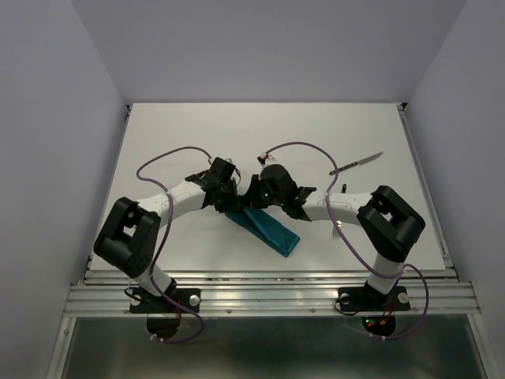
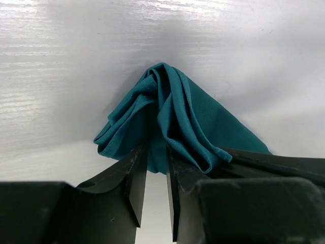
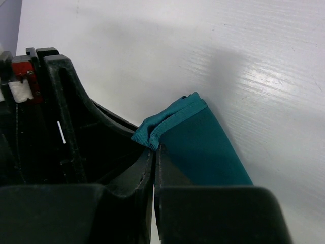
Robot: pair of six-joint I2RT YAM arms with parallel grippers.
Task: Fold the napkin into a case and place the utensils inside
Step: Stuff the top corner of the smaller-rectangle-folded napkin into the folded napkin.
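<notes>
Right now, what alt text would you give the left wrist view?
A teal napkin lies bunched in soft folds on a white table. Its near edge lies by two black fingers at the bottom of the frame. One fold drapes over a finger.

Soft matt teal cloth napkin point(image 2: 177, 112) on smooth, glossy white table point(image 2: 76, 61).

table point(image 1: 197, 134): white | napkin point(image 1: 272, 233): folded strip, near centre | knife point(image 1: 357, 163): far right, apart
</notes>
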